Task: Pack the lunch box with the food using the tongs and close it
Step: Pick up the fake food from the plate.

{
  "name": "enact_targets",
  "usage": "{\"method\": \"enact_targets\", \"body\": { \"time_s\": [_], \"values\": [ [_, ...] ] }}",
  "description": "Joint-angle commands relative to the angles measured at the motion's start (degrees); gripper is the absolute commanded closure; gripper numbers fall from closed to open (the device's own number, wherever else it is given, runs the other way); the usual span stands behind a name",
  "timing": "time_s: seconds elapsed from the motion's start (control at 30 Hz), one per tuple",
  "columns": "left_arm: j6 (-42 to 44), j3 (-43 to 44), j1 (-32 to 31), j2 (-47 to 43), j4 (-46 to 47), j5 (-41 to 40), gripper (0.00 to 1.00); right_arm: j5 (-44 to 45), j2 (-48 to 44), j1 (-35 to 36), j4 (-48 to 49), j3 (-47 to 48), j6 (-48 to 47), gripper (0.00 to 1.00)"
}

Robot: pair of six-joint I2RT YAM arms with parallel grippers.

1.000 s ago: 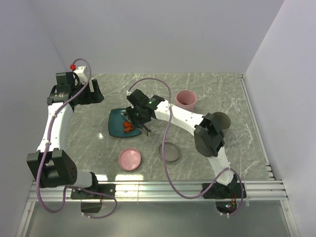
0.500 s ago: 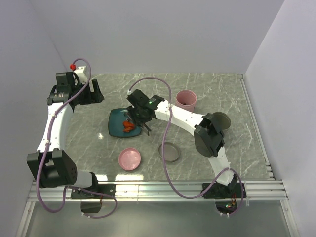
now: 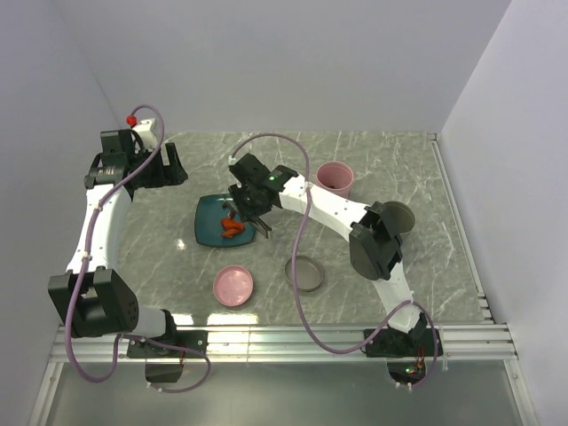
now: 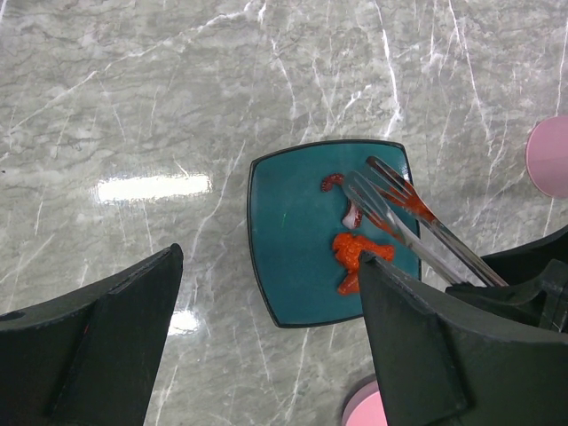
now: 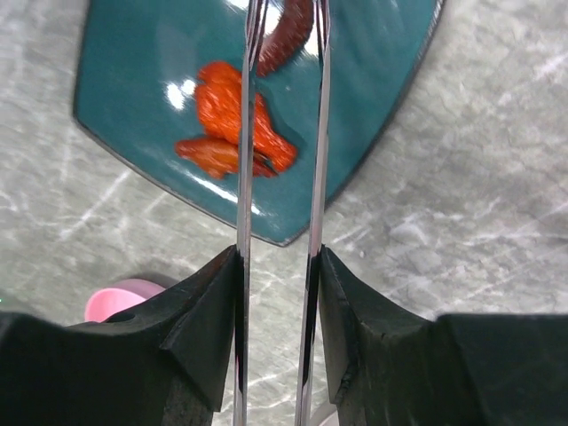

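Observation:
My right gripper (image 5: 277, 262) (image 3: 253, 209) is shut on the silver tongs (image 5: 317, 160) (image 4: 417, 226), one finger pressing each arm from outside. The tongs reach over the teal plate (image 5: 133, 71) (image 3: 206, 222). A dark red piece (image 5: 288, 35) lies between the two arms near their tips. Red-orange food (image 5: 235, 120) (image 4: 351, 253) (image 3: 232, 229) is clumped on the plate under the left arm, and white glare shows by the tips. My left gripper (image 4: 269, 257) (image 3: 164, 167) hangs open and empty, high at the back left. Round pink and grey containers look like the lunch box parts.
A pink tub (image 3: 335, 178) stands at the back right of the plate. A shallow pink bowl (image 3: 234, 285) and a grey round dish (image 3: 304, 273) sit in front of the plate. A grey disc (image 3: 401, 216) lies behind the right arm's elbow. A rail edges the table on the right.
My right gripper has squeezed the tongs' arms closer together and shifted a little toward the back over the plate. The left arm has not moved.

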Motion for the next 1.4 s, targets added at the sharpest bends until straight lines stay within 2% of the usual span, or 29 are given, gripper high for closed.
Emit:
{"method": "enact_targets", "body": {
  "time_s": [0.0, 0.33, 0.7, 1.03, 1.37],
  "values": [
    [-0.1, 0.7, 0.07, -0.75, 1.45, 1.14, 0.14, -1.92, 0.44, -0.14, 0.18, 3.8, -1.08, 0.53],
    [-0.01, 0.69, 0.07, -0.58, 1.45, 1.5, 0.14, -0.34, 3.51, 0.56, -1.49, 6.0, -3.18, 0.47],
    [0.08, -0.18, 0.07, -0.93, 1.97, 1.41, 0.14, 1.15, 5.98, 0.74, -3.16, 7.14, -4.95, 0.5],
    [-0.01, -0.27, 0.07, -1.11, 2.24, 1.23, 0.14, 1.42, 4.49, 0.65, -2.72, 9.07, -6.09, 0.68],
    [-0.1, -0.01, 0.07, -1.19, 1.89, 1.15, 0.14, 0.89, 2.38, 0.65, -2.2, 10.75, -7.23, 0.83]
  ]
}}
